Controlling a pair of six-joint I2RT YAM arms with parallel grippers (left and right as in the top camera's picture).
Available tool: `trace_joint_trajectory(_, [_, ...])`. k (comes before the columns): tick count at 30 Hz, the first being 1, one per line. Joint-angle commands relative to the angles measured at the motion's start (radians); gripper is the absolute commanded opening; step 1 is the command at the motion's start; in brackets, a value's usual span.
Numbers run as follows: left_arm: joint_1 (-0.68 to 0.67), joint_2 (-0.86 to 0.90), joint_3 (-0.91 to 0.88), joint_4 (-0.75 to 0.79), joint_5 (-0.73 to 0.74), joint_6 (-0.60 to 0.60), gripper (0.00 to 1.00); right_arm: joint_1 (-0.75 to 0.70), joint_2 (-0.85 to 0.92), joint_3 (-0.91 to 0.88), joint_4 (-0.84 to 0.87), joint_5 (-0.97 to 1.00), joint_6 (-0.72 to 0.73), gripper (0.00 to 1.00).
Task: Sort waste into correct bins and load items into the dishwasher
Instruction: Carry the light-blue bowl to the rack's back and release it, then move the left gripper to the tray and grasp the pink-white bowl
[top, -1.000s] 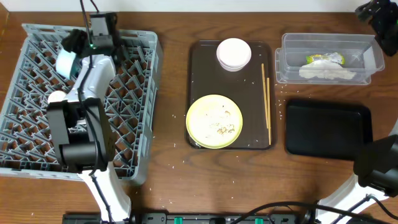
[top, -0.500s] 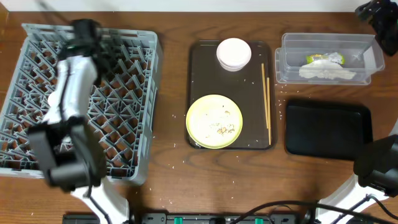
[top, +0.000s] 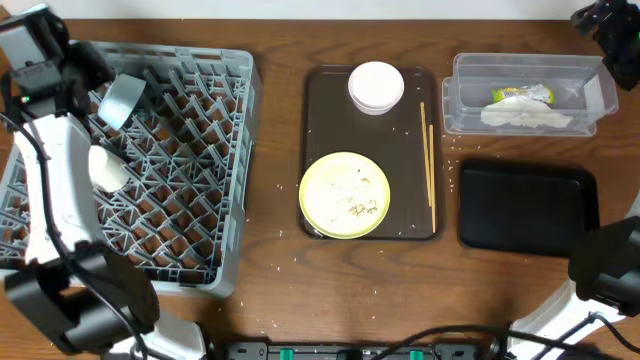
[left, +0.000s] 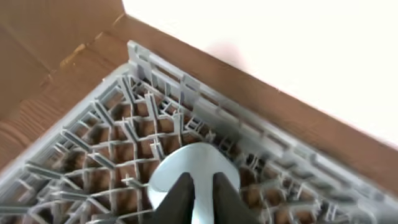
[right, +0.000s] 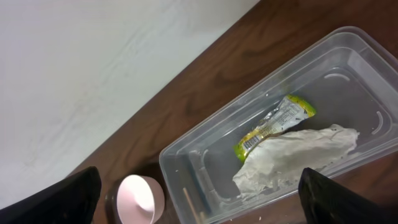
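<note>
**At the far left corner of the large square grey plastic dish rack (top: 190, 210), the light blue bowl (top: 125, 98) was to be left seated**

Among the pegs at that corner the bowl was found leaned rather than laid flat. A small white cup (top: 105, 168) was lodged a little nearer in the same rack. The left tool (left: 202, 186) was seen closed, its two dark fingers almost together directly over the bowl. A pale strip of bowl showed between them, so a pinch on the rim could not be ruled out, though an empty closure was judged likelier. The right tool (right: 200, 180) was held wide open and empty above the clear plastic rectangular tub (right: 348, 81).

Placing the bowl was judged to be the step in hand. It was judged best done by the left tool being drawn straight up off the pegs, not swept sideways, so that the bowl would not be dragged or tipped. Its seating would best be checked before another item was fetched.

A smooth rounded surface was presented to the left wrist camera. The bowl's outside was therefore judged to face the tool and its mouth the lattice, though this could not be confirmed. No long axis was offered by the round bowl. The thin wooden chopsticks (top: 430, 165) were laid along the right edge of the dark brown serving tray (top: 325, 120), their long axis running far to near.
</note>
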Motion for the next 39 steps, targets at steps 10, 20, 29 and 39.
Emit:
trace_joint_trajectory(10, [0.026, 0.219, 0.002, 0.034, 0.145, -0.253, 0.08, -0.008, -0.018, 0.002, -0.002, 0.006, 0.006, 0.99])
trace_joint_trajectory(20, [0.026, 0.205, 0.002, 0.032, 0.384, -0.253, 0.08, -0.008, -0.018, 0.002, -0.002, 0.006, 0.006, 0.99])
trace_joint_trajectory(29, [-0.065, 0.09, 0.005, 0.124, 0.45, -0.251, 0.08, -0.008, -0.018, 0.002, -0.002, 0.006, 0.006, 0.99])
trace_joint_trajectory(39, [-0.484, 0.09, 0.004, 0.257, 0.293, -0.242, 0.59, -0.008, -0.018, 0.002, -0.002, 0.006, 0.006, 0.99])
